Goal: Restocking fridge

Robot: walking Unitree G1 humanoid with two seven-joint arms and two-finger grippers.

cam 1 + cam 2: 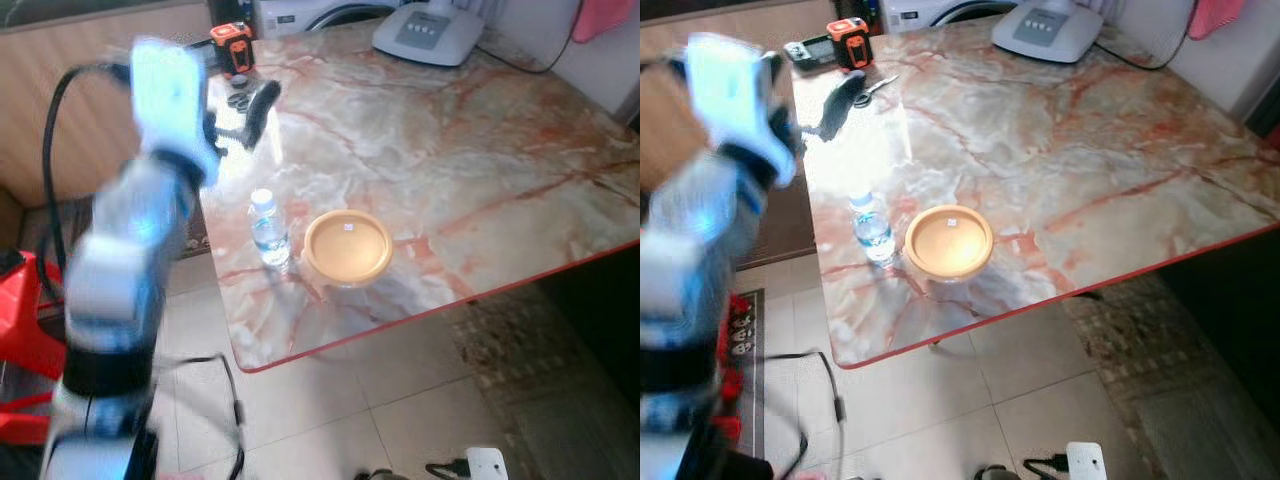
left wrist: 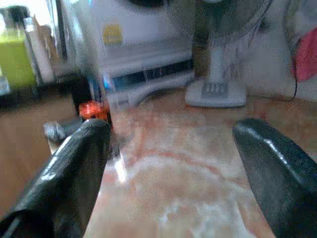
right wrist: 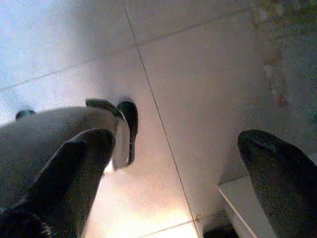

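A small clear water bottle [image 1: 268, 228] with a white cap stands upright near the left edge of the marble table [image 1: 480, 170]. Right beside it sits a round tan bowl-shaped container [image 1: 347, 247]. My left arm is raised and blurred at the table's left side. Its gripper [image 1: 245, 118] hovers over the table's far left corner, well beyond the bottle. In the left wrist view that gripper [image 2: 171, 163] is open, with nothing between its fingers. My right gripper [image 3: 188, 163] hangs open over the tiled floor.
An orange tape measure [image 1: 232, 45] and scissors [image 1: 240, 98] lie at the table's far left corner. A white fan base [image 1: 430, 30] stands at the back. Beside the table are a red stool [image 1: 20, 320], floor cables and a white power strip [image 1: 485, 463]. A slipper [image 3: 124, 131] lies below my right gripper.
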